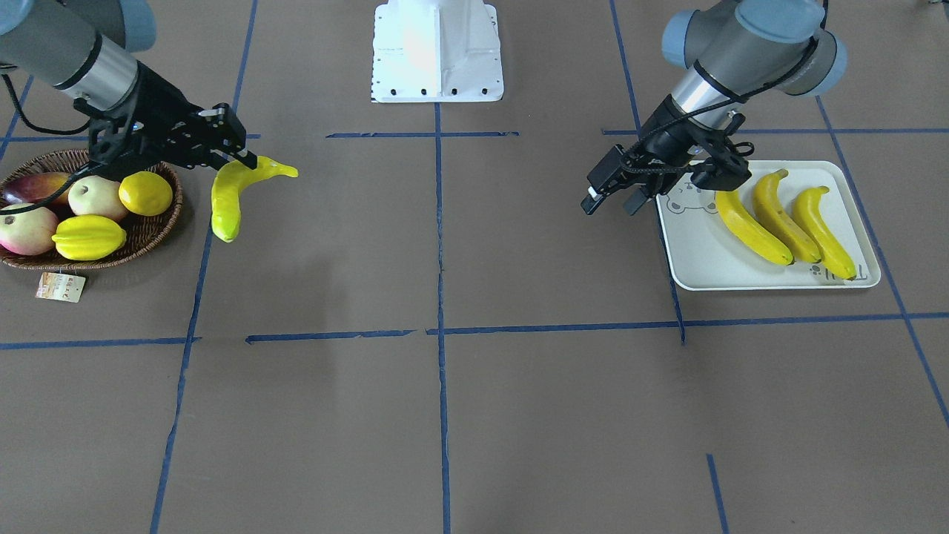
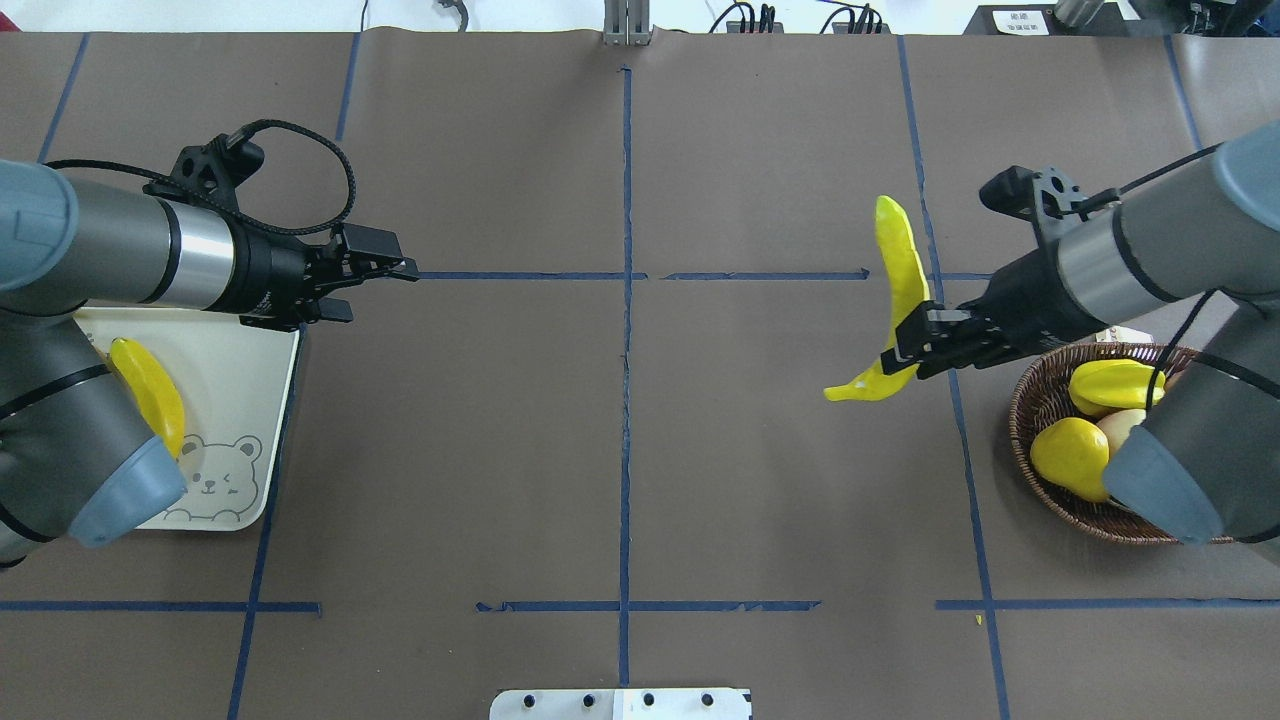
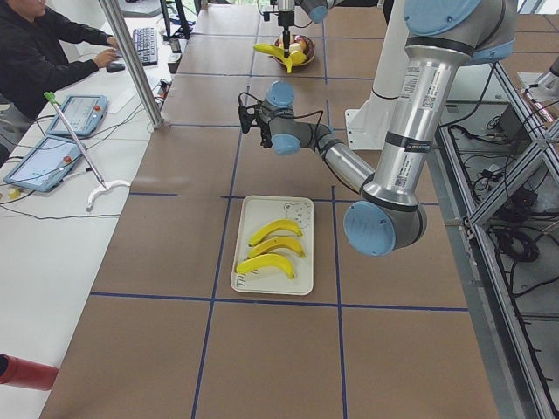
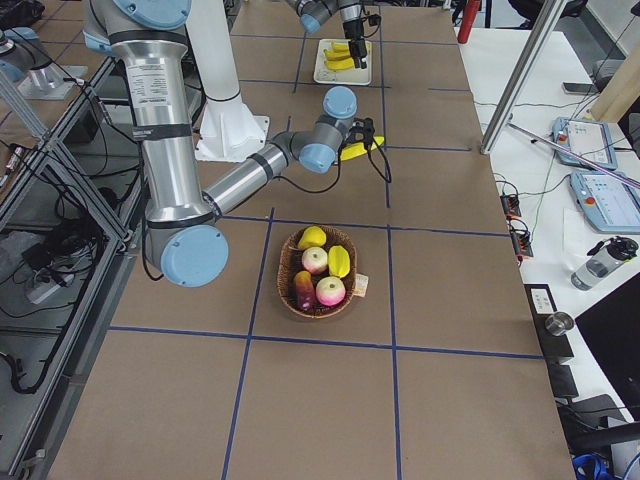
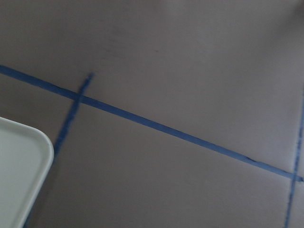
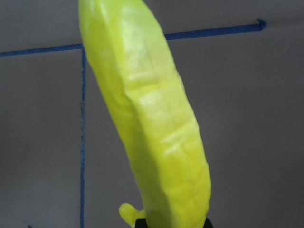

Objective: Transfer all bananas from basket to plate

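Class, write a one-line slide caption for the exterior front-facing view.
Right gripper holds a banana beside the basket; three bananas lie on the plate by the open left gripper.

The right gripper (image 2: 905,352) grips a banana (image 2: 903,268) above the desk's right end, and the left gripper (image 1: 609,206) hovers with jaws apart.

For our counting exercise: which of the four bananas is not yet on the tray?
The paler banana gripped by the right claw, near the basket; the other three lie on the bear-print tray.
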You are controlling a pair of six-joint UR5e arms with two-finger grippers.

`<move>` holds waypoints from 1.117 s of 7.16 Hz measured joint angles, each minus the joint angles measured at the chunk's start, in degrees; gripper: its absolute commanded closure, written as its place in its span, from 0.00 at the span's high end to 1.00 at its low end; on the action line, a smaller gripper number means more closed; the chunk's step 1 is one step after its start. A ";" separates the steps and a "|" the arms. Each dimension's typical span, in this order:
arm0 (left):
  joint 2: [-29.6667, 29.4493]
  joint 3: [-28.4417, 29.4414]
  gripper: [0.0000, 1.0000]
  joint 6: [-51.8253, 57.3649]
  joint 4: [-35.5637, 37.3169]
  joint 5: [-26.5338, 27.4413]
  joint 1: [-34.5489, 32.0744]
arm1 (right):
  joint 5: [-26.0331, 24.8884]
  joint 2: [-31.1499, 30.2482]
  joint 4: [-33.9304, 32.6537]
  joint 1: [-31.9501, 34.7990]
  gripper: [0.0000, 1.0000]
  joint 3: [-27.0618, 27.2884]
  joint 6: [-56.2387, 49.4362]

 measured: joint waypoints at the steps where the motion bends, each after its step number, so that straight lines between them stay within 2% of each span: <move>1: -0.42 -0.09 0.99 -0.59 -1.90 0.03 0.59 | -2.83 5.42 -7.11 -2.73 0.01 1.24 0.41; 2: -1.30 -0.40 0.99 -1.59 -2.94 0.09 1.56 | -6.41 10.67 -12.35 -6.28 0.01 1.73 2.11; 4: -3.12 -0.68 0.99 -3.23 -6.14 0.17 2.85 | -11.09 16.82 -16.43 -12.11 0.01 1.77 6.68; 8: -6.22 -0.67 0.99 -6.17 -11.91 0.48 6.47 | -11.96 20.89 -16.67 -16.87 0.01 1.39 10.72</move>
